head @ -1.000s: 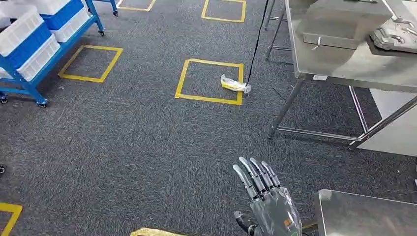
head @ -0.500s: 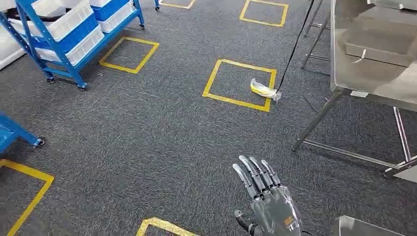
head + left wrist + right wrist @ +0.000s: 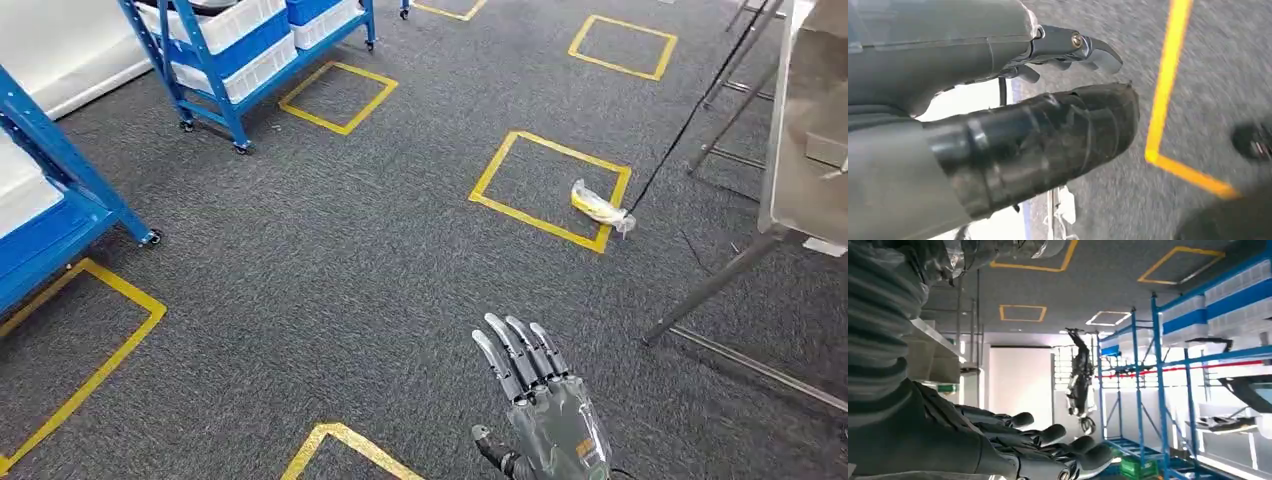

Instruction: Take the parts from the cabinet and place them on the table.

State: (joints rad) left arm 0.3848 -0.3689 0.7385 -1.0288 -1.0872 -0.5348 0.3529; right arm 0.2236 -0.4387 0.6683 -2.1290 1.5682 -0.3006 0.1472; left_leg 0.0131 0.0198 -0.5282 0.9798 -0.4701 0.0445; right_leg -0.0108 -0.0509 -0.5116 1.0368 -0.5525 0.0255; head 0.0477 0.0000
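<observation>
Parts not in my hands; some visible on blue racks (image 3: 230,60), none on bench (image 3: 805,170). My right hand (image 3: 540,400) empty, fingers straight, slightly apart. Left hand (image 3: 998,125) empty; spread unclear. Step judged: transit. Next: face rack, locate part.

— What can't you make out from where you sit?

— My left wrist feed is smeared with motion; the left hand (image 3: 998,125) crowds it, and the dark thing (image 3: 1254,142) at its edge I can't identify.

— And the head view?

— The steel table (image 3: 800,170) is cut off on the right, the blue cabinet (image 3: 50,215) on the left. The yellow bag (image 3: 598,208) on the floor: contents too small to tell.
</observation>
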